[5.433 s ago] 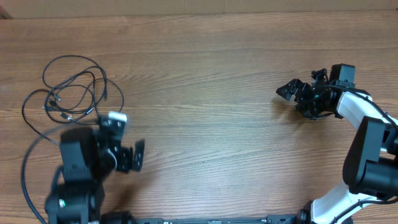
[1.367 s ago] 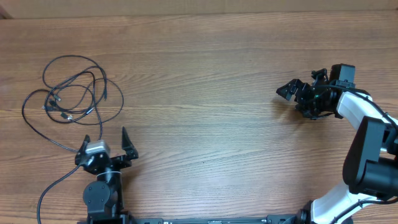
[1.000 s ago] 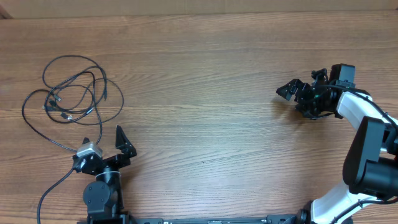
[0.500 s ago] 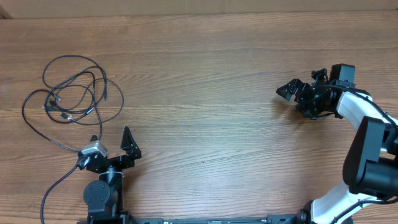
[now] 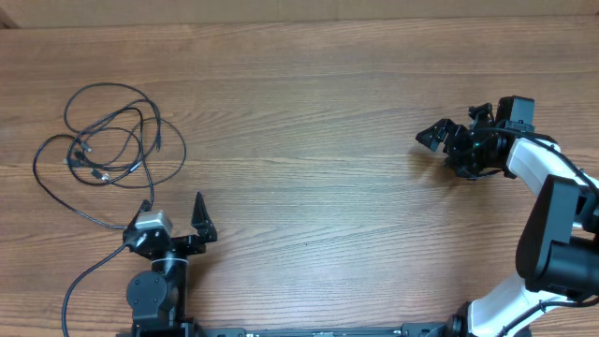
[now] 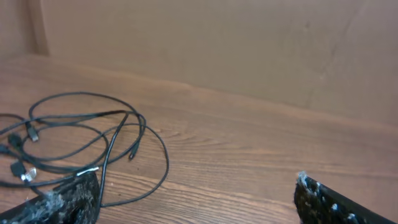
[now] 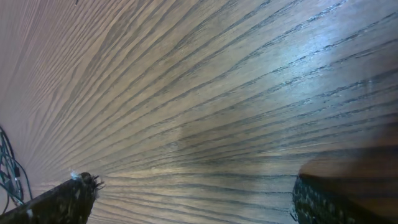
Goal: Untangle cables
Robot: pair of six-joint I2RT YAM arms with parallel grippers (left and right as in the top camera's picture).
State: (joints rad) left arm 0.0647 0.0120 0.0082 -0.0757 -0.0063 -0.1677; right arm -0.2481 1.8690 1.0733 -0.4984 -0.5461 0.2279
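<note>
Facing the thin black cables [image 5: 110,148], my left gripper [image 5: 173,211] gapes empty; right gripper [image 5: 447,148] likewise, well apart. Nothing's grasped yet, so next I'd pinch one outer loop.

the matte black left arm [image 5: 150,295] is all chunky round joints, with one small silver-grey block [image 5: 152,222] up near its wrist. the white-and-black right arm [image 5: 535,161] has smooth glossy white shells between black joint housings. the black two-finger left gripper [image 6: 197,182] and black two-finger right gripper [image 7: 193,182] both have rough textured pads, with pale fuzzy scuffing at the tips.
</note>
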